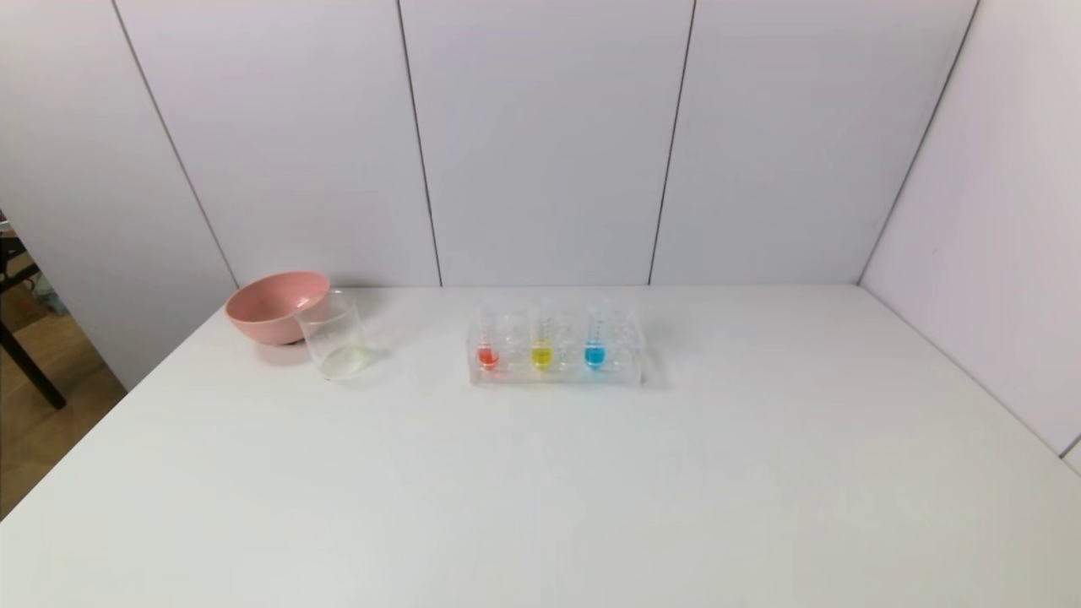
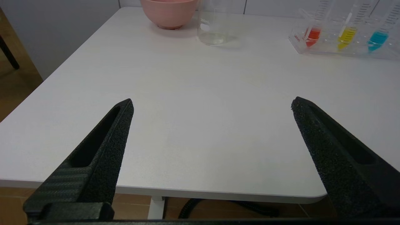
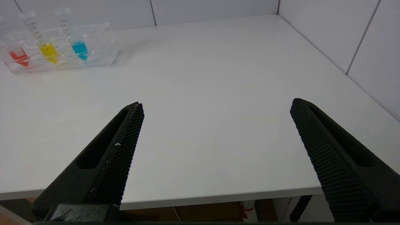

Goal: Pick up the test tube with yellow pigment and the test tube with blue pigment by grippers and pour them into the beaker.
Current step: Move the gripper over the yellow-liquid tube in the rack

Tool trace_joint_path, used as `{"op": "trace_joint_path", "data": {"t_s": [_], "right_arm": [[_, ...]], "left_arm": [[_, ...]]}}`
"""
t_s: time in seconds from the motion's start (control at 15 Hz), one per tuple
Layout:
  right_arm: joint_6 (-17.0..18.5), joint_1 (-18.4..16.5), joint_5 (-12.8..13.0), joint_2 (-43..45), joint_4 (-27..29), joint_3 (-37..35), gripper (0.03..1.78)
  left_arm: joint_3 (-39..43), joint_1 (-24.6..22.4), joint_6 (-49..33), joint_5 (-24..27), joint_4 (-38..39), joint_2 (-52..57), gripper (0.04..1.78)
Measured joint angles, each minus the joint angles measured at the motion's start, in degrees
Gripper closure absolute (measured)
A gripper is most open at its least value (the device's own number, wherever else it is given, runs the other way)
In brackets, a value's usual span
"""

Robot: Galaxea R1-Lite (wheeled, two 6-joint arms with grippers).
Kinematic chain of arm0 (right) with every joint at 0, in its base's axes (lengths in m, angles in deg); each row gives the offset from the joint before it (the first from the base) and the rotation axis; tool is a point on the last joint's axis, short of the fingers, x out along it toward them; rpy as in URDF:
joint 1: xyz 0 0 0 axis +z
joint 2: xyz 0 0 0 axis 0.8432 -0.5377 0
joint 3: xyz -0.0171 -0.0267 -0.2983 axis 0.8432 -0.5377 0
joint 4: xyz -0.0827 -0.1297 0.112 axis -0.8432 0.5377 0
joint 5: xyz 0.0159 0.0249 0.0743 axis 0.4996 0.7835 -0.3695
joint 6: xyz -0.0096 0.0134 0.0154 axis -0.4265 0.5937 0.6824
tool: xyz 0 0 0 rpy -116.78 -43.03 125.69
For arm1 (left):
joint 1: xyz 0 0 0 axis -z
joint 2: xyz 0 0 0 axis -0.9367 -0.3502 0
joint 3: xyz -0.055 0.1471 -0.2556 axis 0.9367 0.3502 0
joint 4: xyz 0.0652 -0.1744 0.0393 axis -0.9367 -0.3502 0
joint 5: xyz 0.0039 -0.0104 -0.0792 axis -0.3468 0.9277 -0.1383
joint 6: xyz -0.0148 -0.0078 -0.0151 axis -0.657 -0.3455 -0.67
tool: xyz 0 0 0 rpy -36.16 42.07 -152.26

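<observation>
Nothing picked up yet; you're at the start pose. Both arms sit back off the near edge of the white table (image 1: 540, 507), out of the head view.

Left gripper (image 2: 212, 104): black textured jaws spread wide, nothing between them, hovering at the table's near-left edge and looking toward the rack. Right gripper (image 3: 215, 104): same, jaws wide apart and empty, at the near-right edge. Wide jaws make sense here, since you need clearance to slip around a slim tube standing among neighbours.

The clear plastic tube rack (image 1: 556, 371) sits mid-table toward the back wall. In it, upright, from your left: a red-liquid tube (image 1: 488, 350), then the slim clear test tube with yellow pigment (image 1: 541, 342), then the slim clear test tube with blue pigment (image 1: 595, 342). Upright in the rack keeps the liquid at the pointed bottoms and leaves the upper tube walls exposed for a grasp.

The small clear straight-sided beaker (image 1: 335, 342) stands left of the rack, well apart from it, just in front of and beside the pink bowl (image 1: 277, 306). I can't tell whether they touch.

My read: yellow is nearer the left arm and blue nearer the right, so one tube each. Grip high and lift straight up, or the tube may drag the light rack along.
</observation>
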Motion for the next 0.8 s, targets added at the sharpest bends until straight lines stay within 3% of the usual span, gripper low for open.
{"op": "trace_joint_path", "data": {"t_s": [0.8], "right_arm": [[0.00, 0.00, 0.00, 0.00, 0.00, 0.00, 0.10]], "left_arm": [[0.00, 0.02, 0.23, -0.06, 0.11, 0.00, 0.06]]}}
